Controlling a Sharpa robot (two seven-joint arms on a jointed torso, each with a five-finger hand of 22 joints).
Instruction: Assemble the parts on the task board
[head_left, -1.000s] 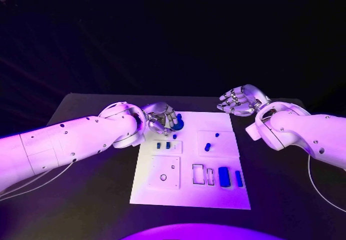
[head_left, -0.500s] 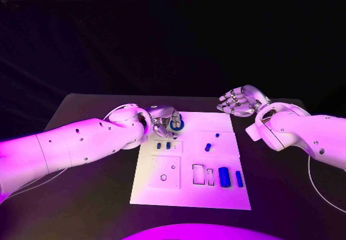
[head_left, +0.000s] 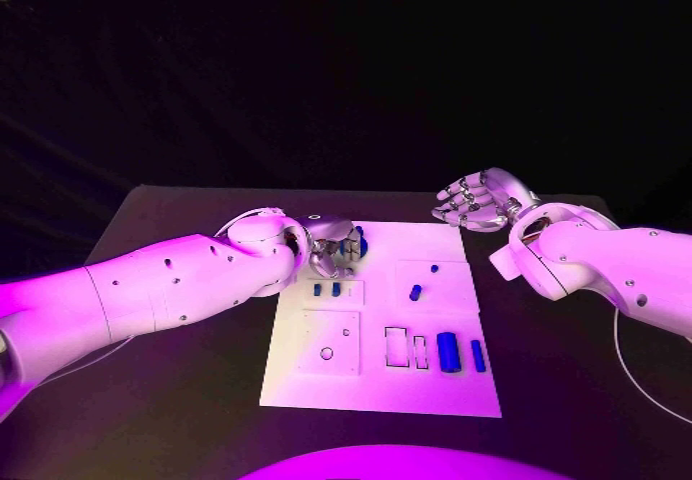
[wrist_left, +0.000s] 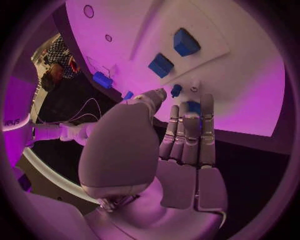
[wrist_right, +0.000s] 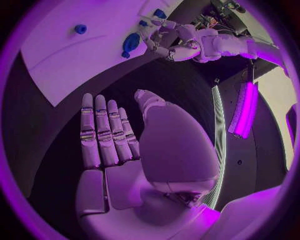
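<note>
- Against the picture from a second ago, the left arm (head_left: 159, 290) is lying further in over the desk (head_left: 173, 400), its hand now lower at the board's far-left corner; the right hand (head_left: 479, 199) is staying where it was.
- The left hand (head_left: 332, 248) is reaching down at the far left corner of the task board (head_left: 382, 385), its fingers (wrist_left: 187, 135) lying close together around a blue part (wrist_left: 194, 107); whether they are actually clamping it, I cannot tell.
- The black desk is carrying the white task board in its middle, with small blue parts (head_left: 449, 352) standing and lying on it; the room behind is dark.
- The right hand is hovering off the board's far right corner, palm open, fingers (wrist_right: 103, 132) straight and slightly apart, holding nothing.
</note>
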